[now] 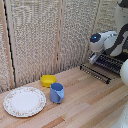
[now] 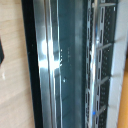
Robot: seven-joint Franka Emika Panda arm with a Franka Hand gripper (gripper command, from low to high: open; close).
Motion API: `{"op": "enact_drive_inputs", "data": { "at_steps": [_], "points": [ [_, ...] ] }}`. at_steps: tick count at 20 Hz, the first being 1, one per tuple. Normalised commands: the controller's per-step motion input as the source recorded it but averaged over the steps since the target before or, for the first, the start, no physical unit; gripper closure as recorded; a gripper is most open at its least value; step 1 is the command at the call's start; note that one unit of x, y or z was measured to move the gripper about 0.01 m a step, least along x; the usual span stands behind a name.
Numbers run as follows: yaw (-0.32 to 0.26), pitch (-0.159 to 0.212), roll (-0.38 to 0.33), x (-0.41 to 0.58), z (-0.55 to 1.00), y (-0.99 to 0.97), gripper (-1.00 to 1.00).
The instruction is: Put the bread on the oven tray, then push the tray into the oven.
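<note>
One patterned plate (image 1: 24, 101), one yellow bowl (image 1: 48, 80), one blue mug (image 1: 56, 92), one oven pan (image 1: 96, 73).

bowl (image 1: 48, 80) behind mug (image 1: 56, 92), plate (image 1: 24, 101) beside

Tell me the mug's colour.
Blue; the mug shows best in the exterior view, beside the yellow bowl.

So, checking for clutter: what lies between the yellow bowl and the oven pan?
In the exterior view, only bare wooden tabletop lies between the yellow bowl and the oven pan.
</note>
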Motion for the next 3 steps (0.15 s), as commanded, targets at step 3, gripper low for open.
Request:
{"op": "enact_drive_inputs", "data": {
  "at_steps": [3],
  "points": [
    [-0.109, 0.108, 0.110, 0.074, 0.49, 0.12, -1.00]
  ]
}}
